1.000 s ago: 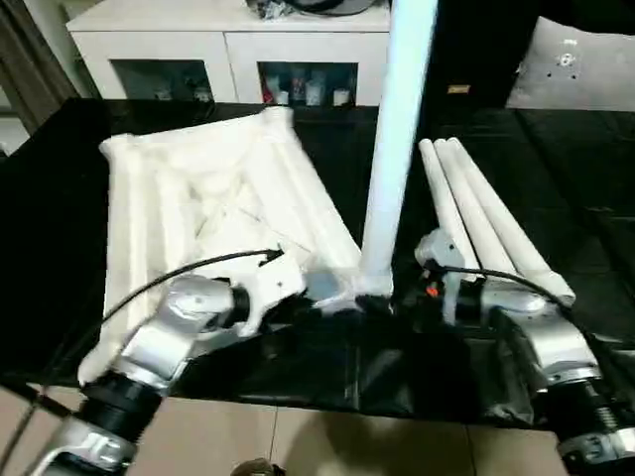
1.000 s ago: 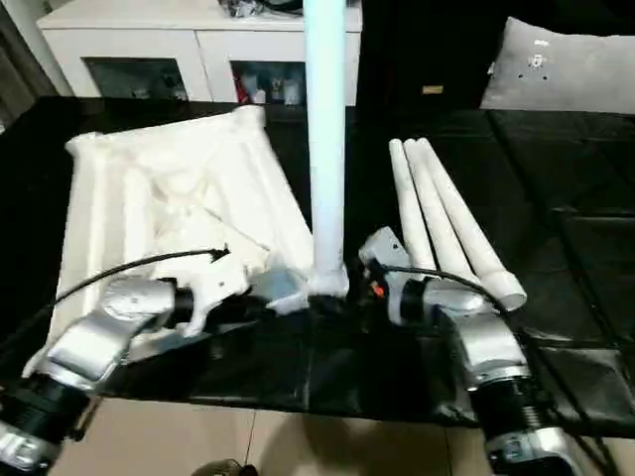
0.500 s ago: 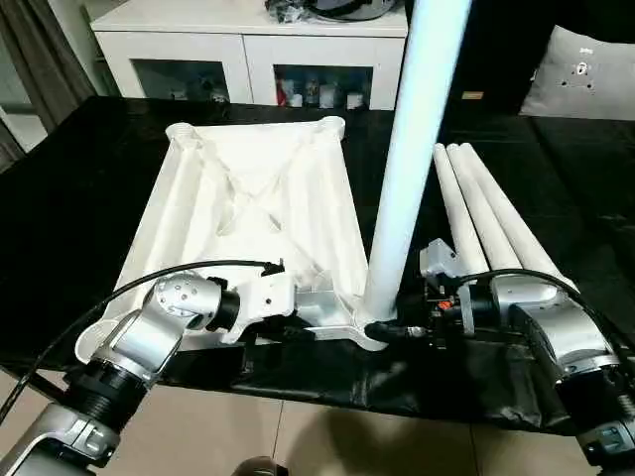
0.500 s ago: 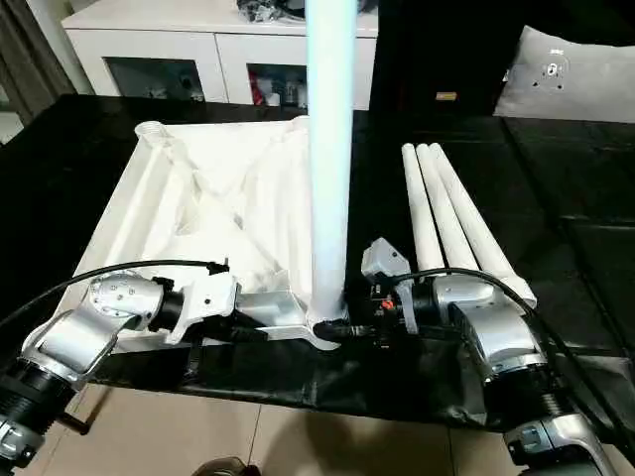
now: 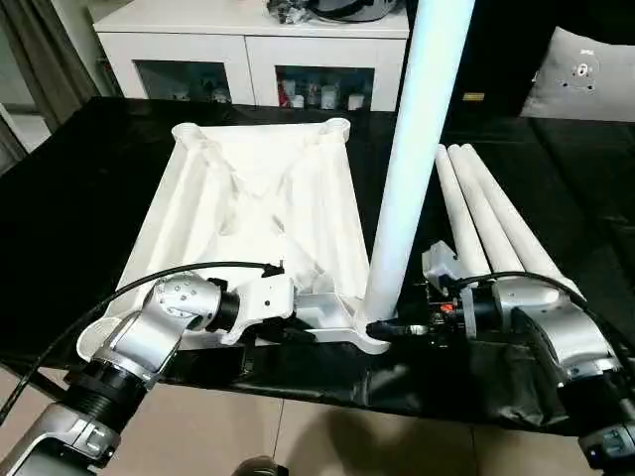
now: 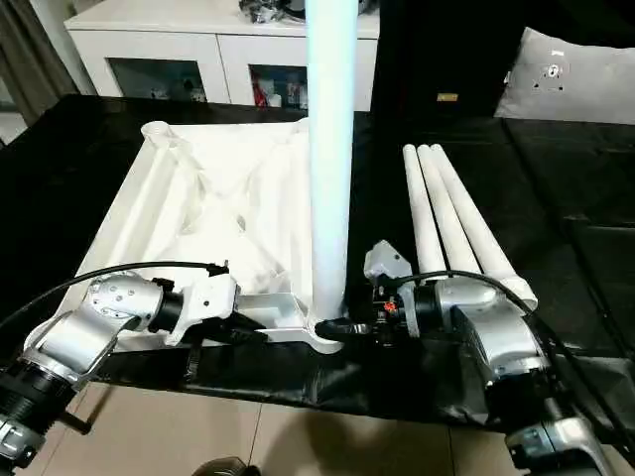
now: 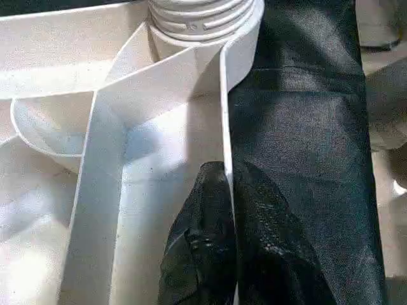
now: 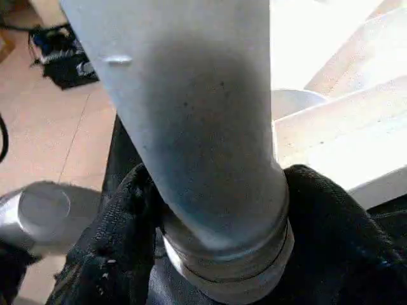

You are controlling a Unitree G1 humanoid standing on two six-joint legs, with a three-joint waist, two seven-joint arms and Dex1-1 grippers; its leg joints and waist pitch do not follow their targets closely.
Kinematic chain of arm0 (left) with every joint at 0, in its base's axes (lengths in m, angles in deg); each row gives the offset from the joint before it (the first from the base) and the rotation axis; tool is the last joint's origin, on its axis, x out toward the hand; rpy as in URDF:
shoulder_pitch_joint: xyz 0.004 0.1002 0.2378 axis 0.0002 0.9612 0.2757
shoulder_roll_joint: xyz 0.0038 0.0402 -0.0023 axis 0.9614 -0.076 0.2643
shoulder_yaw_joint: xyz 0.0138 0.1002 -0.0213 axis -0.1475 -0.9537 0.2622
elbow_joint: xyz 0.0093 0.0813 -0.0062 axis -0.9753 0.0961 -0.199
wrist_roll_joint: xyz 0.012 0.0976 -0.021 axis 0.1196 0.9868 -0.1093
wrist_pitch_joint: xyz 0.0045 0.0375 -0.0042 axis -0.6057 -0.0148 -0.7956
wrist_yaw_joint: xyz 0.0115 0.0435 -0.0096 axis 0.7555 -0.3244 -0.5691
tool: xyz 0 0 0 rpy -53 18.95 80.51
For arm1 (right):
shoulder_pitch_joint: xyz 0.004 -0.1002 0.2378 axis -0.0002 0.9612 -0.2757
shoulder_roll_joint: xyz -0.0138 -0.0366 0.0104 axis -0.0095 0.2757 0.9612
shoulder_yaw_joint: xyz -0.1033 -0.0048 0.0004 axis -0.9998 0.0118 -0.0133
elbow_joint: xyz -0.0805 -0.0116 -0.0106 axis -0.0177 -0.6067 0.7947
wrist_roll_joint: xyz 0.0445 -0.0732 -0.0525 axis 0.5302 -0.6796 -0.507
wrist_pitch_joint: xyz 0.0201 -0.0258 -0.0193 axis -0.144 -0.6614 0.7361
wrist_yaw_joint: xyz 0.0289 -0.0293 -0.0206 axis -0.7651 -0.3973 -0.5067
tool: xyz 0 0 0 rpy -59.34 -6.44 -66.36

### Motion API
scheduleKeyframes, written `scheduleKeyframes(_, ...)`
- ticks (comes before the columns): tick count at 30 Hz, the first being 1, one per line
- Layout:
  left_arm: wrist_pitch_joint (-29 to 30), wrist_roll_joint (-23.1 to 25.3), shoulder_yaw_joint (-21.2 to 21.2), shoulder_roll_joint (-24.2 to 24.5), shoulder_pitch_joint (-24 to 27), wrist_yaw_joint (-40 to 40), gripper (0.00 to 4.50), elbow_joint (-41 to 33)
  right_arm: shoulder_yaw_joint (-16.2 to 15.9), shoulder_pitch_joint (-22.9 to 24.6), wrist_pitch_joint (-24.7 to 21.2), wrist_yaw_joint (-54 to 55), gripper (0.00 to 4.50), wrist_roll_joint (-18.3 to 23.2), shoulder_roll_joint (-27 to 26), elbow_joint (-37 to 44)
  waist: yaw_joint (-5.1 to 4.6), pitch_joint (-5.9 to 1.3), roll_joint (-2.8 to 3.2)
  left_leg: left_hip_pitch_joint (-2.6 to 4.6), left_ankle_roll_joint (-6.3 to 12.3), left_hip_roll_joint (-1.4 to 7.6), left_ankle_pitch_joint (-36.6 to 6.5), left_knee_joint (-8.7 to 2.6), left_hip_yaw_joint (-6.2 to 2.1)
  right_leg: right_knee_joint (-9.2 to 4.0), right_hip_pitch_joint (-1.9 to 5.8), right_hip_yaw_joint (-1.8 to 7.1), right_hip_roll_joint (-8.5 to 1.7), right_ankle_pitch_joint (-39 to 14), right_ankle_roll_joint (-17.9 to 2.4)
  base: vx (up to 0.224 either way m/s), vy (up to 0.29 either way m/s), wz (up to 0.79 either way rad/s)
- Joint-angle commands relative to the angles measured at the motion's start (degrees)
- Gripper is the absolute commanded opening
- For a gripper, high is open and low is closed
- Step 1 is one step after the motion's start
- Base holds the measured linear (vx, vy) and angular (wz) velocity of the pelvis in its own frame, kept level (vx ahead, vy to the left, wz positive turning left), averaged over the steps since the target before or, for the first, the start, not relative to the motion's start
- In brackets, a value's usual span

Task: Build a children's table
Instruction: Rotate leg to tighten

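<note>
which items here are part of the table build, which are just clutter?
Part of the build:
- table top, upside down
- upright leg at its near corner socket
- three loose legs lying side by side

Just lying about:
- white cabinet
- cushion
- black cloth under everything

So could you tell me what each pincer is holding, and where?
Left pincer clamps the table top by its near rim wall; right pincer grips the upright leg at its base.
</note>
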Motion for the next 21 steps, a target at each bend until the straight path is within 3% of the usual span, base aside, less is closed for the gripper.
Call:
scheduleKeyframes(1,7.48,-1.15,0.76,-3.46,1.21,-4.6,0.0,-2.95,-1.28,1.02,-3.69,4.79,2.66,-0.05,-2.8,2.26,-0.17,-3.59,-0.02,0.93,3.03,3.46,-7.45,-3.69,-0.95,-3.7,2.3,2.36,-4.87,-2.63,-13.54,0.0,0.0,0.0)
scheduleKeyframes(3,12.78,-1.89,1.97,-6.42,1.72,-8.89,0.0,-4.79,-0.73,1.09,-4.93,10.9,2.66,-1.34,-5.7,2.28,-0.57,-3.2,-0.34,1.07,2.13,3.44,-9.51,-4.03,-1.01,-4.14,2.2,2.41,-4.89,-5.72,-13.39,0.0,0.0,0.0)
scheduleKeyframes(4,14.4,-1.86,2.32,-7.82,1.83,-10.88,0.0,-5.22,-0.1,0.92,-5.19,14.26,2.66,-1.84,-7.47,1.94,-0.8,-2.85,-0.31,1.13,1.35,3.22,-11.72,-4.2,-0.98,-4.62,2.03,2.49,-4.94,-10.2,-12.78,0.0,0.0,0.0)
scheduleKeyframes(5,15.35,-1.84,2.52,-8.66,1.89,-12.07,0.0,-5.47,0.27,0.82,-5.33,16.24,2.65,-2.13,-8.53,1.74,-1.17,-2.62,-0.53,1.1,0.36,3.01,-13.42,-4.49,-1.16,-5.08,2.22,2.58,-5.15,-15.34,-11.47,0.0,0.0,0.0)
scheduleKeyframes(6,15.47,-1.83,2.54,-8.76,1.9,-12.22,0.0,-5.51,0.32,0.81,-5.35,16.49,2.65,-2.16,-8.66,1.71,-1.4,-2.57,-0.54,1.18,-0.11,3.03,-14.13,-4.65,-1.22,-5.2,2.23,2.63,-5.14,-17.25,-10.78,0.0,0.0,0.0)
scheduleKeyframes(8,19.61,-1.08,3.33,-13.67,1.82,-18.78,0.0,-6.18,2.93,0.03,-7.32,27.35,2.65,-2.82,-14.88,0.4,-2.59,-2.19,-0.6,1.44,-0.87,2.82,-16.09,-4.9,-1.27,-5.86,1.85,2.86,-5.07,-21.92,-9.24,0.0,0.0,0.0)
scheduleKeyframes(11,21.39,0.65,3.87,-17.09,1.06,-24.22,0.0,-4.94,3.67,-0.24,-7.04,34.27,2.65,-4.64,-18.25,-0.73,-3.35,-2.37,-0.6,1.22,-0.62,2.76,-14.24,-4.9,-1.26,-5.83,1.9,2.95,-4.77,-19.29,-8.54,0.0,0.0,0.0)
scheduleKeyframes(15,24.02,2.79,4.55,-20.55,0.23,-29.86,0.0,-3.71,4.39,-0.25,-5.36,40.74,2.65,-6.8,-21.11,-1.88,-3.45,-2.53,-0.35,1.13,0.12,2.64,-12.65,-4.83,-1.18,-5.86,1.99,2.93,-4.67,-16.33,-8.34,0.0,0.0,0.0)
scheduleKeyframes(16,24.32,3.03,4.25,-20.68,0.17,-30.22,0.0,-3.94,4.76,0.09,-4.68,40.36,3.35,-6.21,-21.48,-1.68,-3.33,-2.69,-0.5,1.13,0.44,2.65,-11.86,-4.8,-1.17,-5.8,2.15,2.91,-4.71,-14.84,-8.29,0.0,0.0,0.0)
scheduleKeyframes(19,24.35,2.87,3.59,-20.26,0.45,-29.47,0.0,-5.3,5.39,1.47,-3.38,38.69,3.35,-5.5,-21.09,-0.13,-3.21,-2.83,-0.22,0.99,1.46,2.74,-10.19,-4.78,-1.15,-5.57,2.27,2.81,-4.64,-10.65,-8.84,0.0,0.0,0.0)
scheduleKeyframes(21,23.87,2.88,3.47,-19.75,0.7,-28.66,0.0,-5.92,5.49,2.03,-2.94,37.62,3.64,-5.32,-20.37,0.67,-3.22,-2.92,-0.3,0.94,1.98,2.78,-9.14,-4.76,-1.16,-5.39,2.48,2.68,-4.61,-8.04,-9.27,0.0,0.0,0.0)
